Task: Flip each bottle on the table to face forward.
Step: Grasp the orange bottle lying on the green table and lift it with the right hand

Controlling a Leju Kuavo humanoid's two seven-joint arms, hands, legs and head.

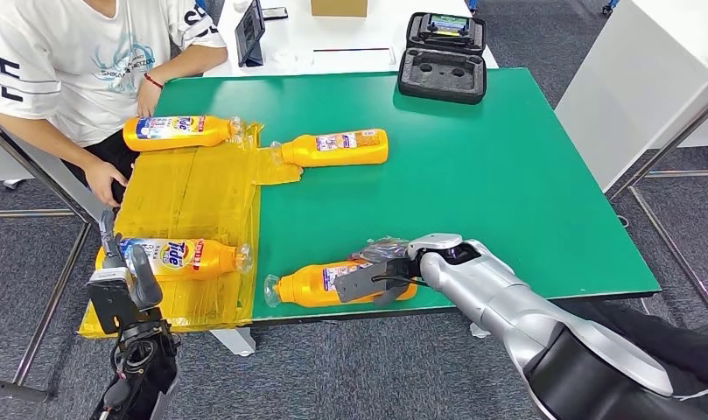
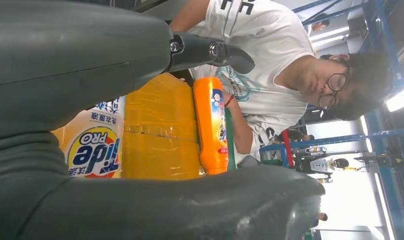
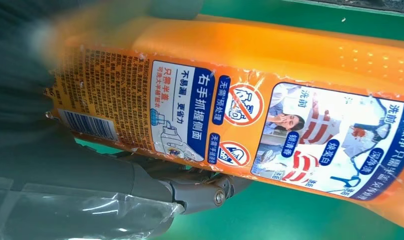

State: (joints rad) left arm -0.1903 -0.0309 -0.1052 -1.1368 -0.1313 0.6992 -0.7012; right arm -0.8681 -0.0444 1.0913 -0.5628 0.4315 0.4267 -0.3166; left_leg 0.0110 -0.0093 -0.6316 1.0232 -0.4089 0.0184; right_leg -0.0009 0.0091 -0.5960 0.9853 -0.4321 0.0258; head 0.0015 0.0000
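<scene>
Head view: two orange bottles lie on the green tabletop (image 1: 508, 175), two on the yellow-taped surface. The right hand (image 1: 378, 282) grips the near-right bottle (image 1: 311, 286) at the near edge; the left hand (image 1: 127, 280) hovers beside the near-left bottle (image 1: 179, 257).

Left wrist view: its fingers (image 2: 209, 50) spread wide, holding nothing.

Right wrist view: the back label (image 3: 229, 125) shows.

The head view looks down from high up at the green table (image 1: 508, 175). Both wrist views sit very close to orange bottles (image 3: 239, 100) on that same table.
</scene>
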